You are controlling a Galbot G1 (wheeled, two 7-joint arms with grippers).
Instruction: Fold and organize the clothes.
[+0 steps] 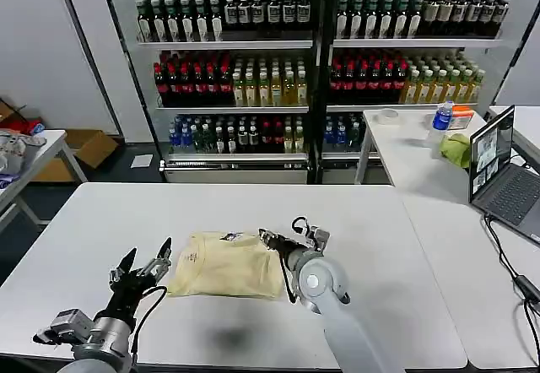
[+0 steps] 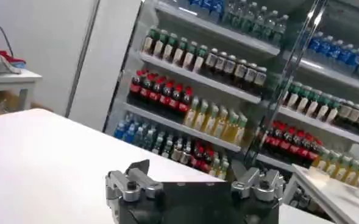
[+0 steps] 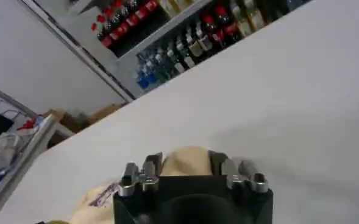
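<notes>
While the left gripper (image 1: 145, 265) is waiting spread open, empty, the right gripper (image 1: 268, 240), its jaws shut, is reaching over the folded T-shirt (image 1: 224, 265) near the desk's (image 1: 405, 305) front edge, seemingly to tidy it.

Left end effector (image 1: 143, 265) open; right end effector (image 1: 268, 240) low

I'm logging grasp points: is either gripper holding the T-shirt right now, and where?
The right gripper sits at the T-shirt's right edge, but a grip cannot be confirmed. The left gripper is open, holding nothing.
</notes>
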